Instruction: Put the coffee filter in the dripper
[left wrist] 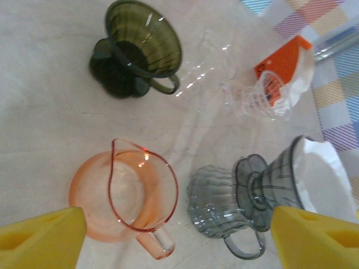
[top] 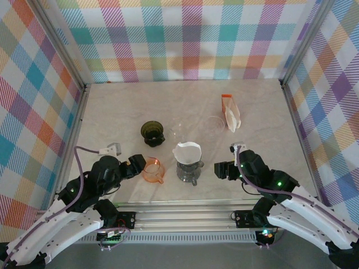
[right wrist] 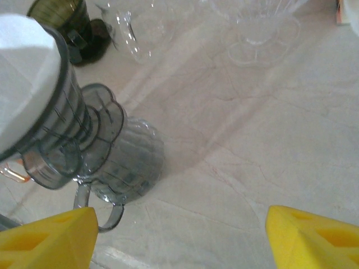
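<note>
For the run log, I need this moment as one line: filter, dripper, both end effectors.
filter: white paper coffee filter seated in grey glass dripper | left end effector: open, empty | right end effector: open, empty

Right wrist view crops the coffee filter [right wrist: 23,73] at left; the clear dripper [right wrist: 259,33] at top.

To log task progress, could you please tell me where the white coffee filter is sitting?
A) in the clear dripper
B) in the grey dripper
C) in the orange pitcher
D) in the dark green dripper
B: the white coffee filter lines the cone of the grey dripper, which stands on the grey glass server, while the dark green dripper holds nothing.
</note>
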